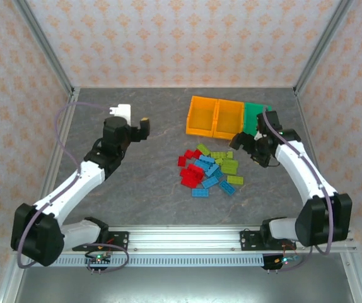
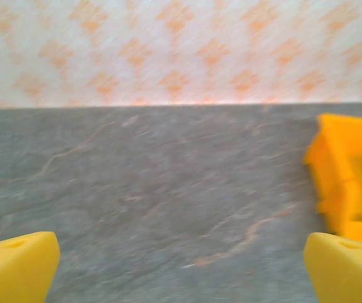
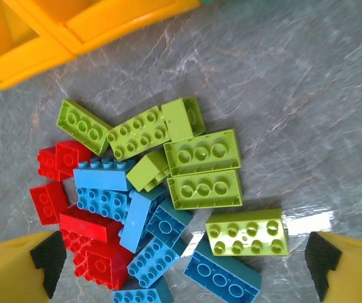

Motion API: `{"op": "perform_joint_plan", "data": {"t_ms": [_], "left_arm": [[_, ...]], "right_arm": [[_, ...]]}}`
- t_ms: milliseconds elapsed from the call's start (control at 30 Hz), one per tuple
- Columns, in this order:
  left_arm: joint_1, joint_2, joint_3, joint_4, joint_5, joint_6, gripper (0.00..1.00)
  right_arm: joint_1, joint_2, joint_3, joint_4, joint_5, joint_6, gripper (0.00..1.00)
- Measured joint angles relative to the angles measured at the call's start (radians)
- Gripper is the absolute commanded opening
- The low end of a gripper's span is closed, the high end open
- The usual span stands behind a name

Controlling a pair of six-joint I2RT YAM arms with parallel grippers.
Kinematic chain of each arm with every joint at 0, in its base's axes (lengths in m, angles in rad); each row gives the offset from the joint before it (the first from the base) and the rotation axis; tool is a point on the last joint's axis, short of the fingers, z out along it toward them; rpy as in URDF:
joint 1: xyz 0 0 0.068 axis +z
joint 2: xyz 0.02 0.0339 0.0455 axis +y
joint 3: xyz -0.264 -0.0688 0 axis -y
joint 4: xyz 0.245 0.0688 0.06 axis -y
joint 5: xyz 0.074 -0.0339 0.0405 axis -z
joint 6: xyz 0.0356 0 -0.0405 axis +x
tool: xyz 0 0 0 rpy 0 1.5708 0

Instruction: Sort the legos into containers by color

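Fingers (image 3: 11, 271) wide apart on both: R gripper (image 3: 181, 268) above small red/blue/yellow-green studded plastic bricks (image 3: 203, 151), L gripper (image 2: 181, 271) left of joined orange/green plastic bins (image 1: 201, 100).

Wears white shells over black joints on left arm (image 1: 74, 183) and right arm (image 1: 304, 170). Carries a thin purple-grey cable (image 1: 63, 129) looped along each. Ends in chunky yellow left fingers (image 2: 17, 268) and right fingers (image 3: 11, 271), the latter faced with black pads (image 3: 45, 259). Stands on black bases (image 1: 102, 228) bolted to a silver rail (image 1: 181, 238).
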Motion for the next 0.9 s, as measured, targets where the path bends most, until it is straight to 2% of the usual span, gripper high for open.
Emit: {"op": "perform_joint_plan", "data": {"t_ms": [100, 167, 300, 400, 567, 733, 833, 900], "left_arm": [[-0.143, -0.008, 0.063, -0.082, 0.031, -0.023, 1.0], [-0.236, -0.002, 0.076, -0.135, 0.068, -0.026, 1.0], [-0.39, 0.035, 0.082, -0.199, 0.115, -0.016, 1.0], [-0.462, 0.069, 0.082, -0.207, 0.143, -0.014, 1.0], [-0.507, 0.115, 0.097, -0.222, 0.191, -0.014, 1.0], [-0.521, 0.125, 0.104, -0.226, 0.207, -0.007, 1.0], [-0.521, 0.125, 0.104, -0.225, 0.206, -0.008, 1.0], [-0.521, 0.123, 0.103, -0.225, 0.205, -0.008, 1.0]], "right_arm": [[0.023, 0.08, 0.027, -0.001, 0.0, 0.023, 0.98], [0.034, 0.132, 0.042, 0.0, 0.004, 0.04, 0.9], [0.05, 0.246, 0.082, 0.005, 0.045, 0.058, 0.65], [0.063, 0.331, 0.128, 0.019, 0.098, 0.045, 0.62], [0.083, 0.458, 0.213, 0.046, 0.128, 0.029, 0.56], [0.092, 0.535, 0.226, 0.069, 0.136, 0.026, 0.52], [0.093, 0.56, 0.226, 0.082, 0.13, 0.029, 0.45], [0.095, 0.56, 0.226, 0.085, 0.127, 0.031, 0.37]]}}
